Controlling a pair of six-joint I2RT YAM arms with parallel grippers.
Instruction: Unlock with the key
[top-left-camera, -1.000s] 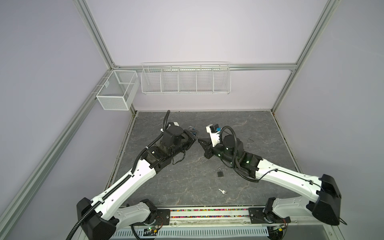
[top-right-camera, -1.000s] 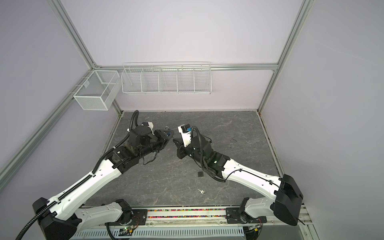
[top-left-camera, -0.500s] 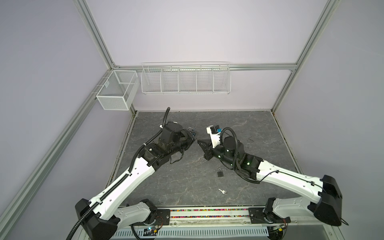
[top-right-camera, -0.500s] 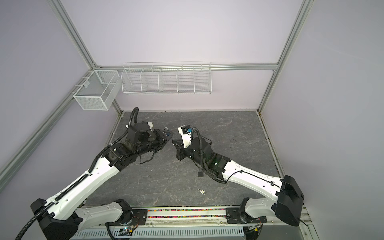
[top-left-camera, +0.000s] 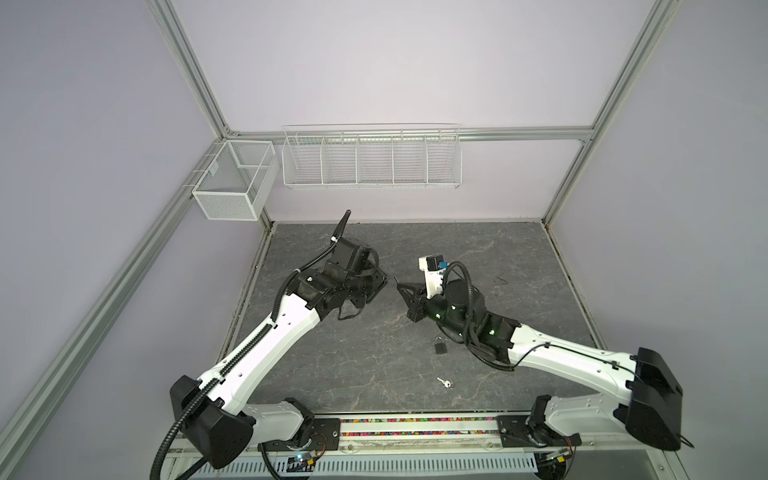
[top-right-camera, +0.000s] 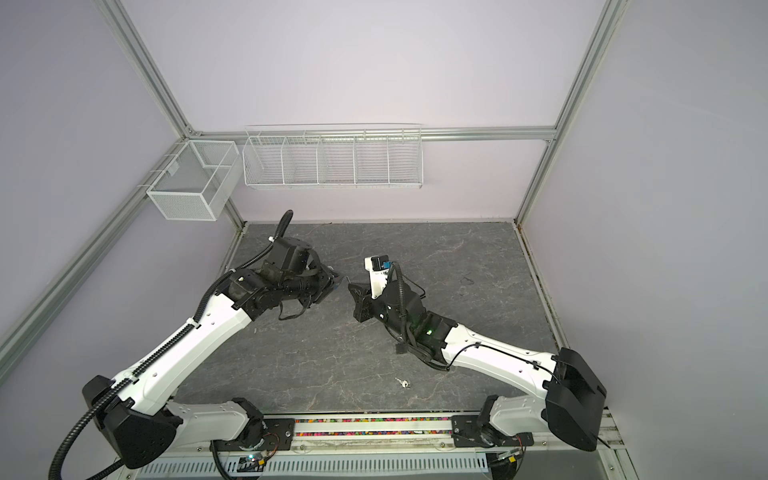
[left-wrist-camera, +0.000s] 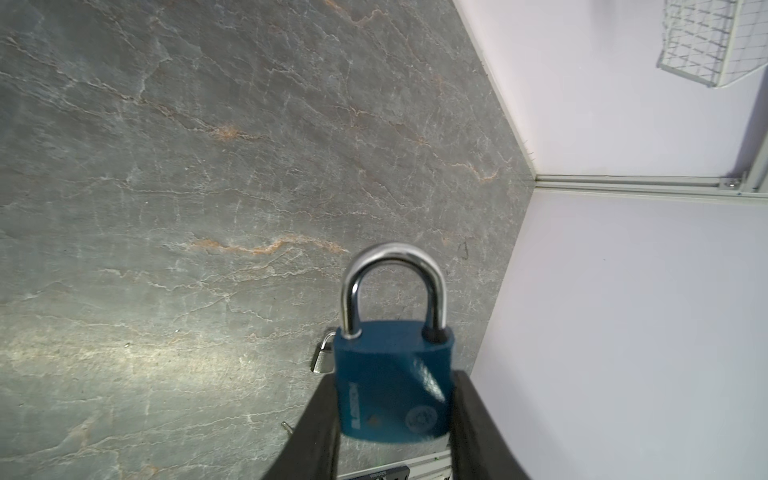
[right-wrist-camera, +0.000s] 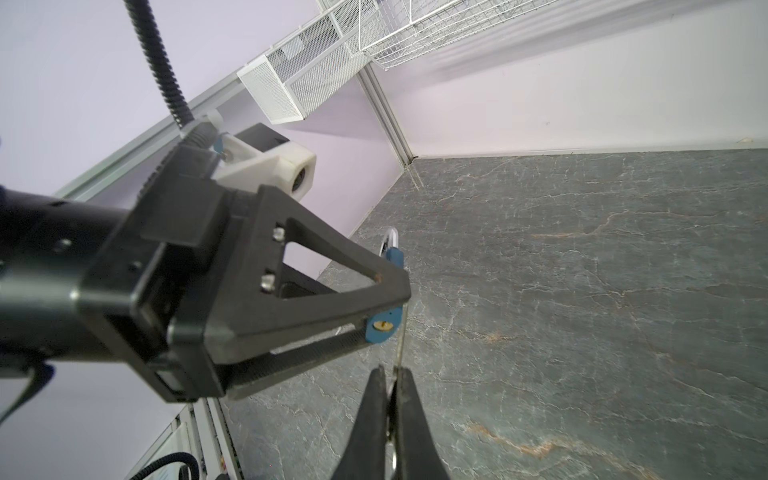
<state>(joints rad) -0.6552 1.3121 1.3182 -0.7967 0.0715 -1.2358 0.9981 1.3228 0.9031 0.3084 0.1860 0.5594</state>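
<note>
My left gripper (left-wrist-camera: 394, 374) is shut on the body of a blue padlock (left-wrist-camera: 392, 386). Its steel shackle (left-wrist-camera: 392, 282) is closed and points away from the wrist. In both top views that gripper (top-left-camera: 380, 283) (top-right-camera: 336, 284) hangs above the table's middle, facing my right gripper (top-left-camera: 400, 286) (top-right-camera: 352, 287). The right gripper (right-wrist-camera: 391, 370) is shut on a thin silver key (right-wrist-camera: 400, 349), seen edge-on. The key's tip is short of the blue padlock, off to the side of the brass keyhole (right-wrist-camera: 381, 326).
A small dark padlock (top-left-camera: 440, 345) (top-right-camera: 401, 349) lies on the stone table beside the right forearm. A loose small key (top-left-camera: 444, 382) (top-right-camera: 402, 383) lies nearer the front rail. A mesh box (top-left-camera: 235, 187) and a wire rack (top-left-camera: 372, 160) hang on the back walls.
The left gripper has shifted a little with the blue padlock, down toward the table. The right arm has barely moved. Both grips are unchanged.
</note>
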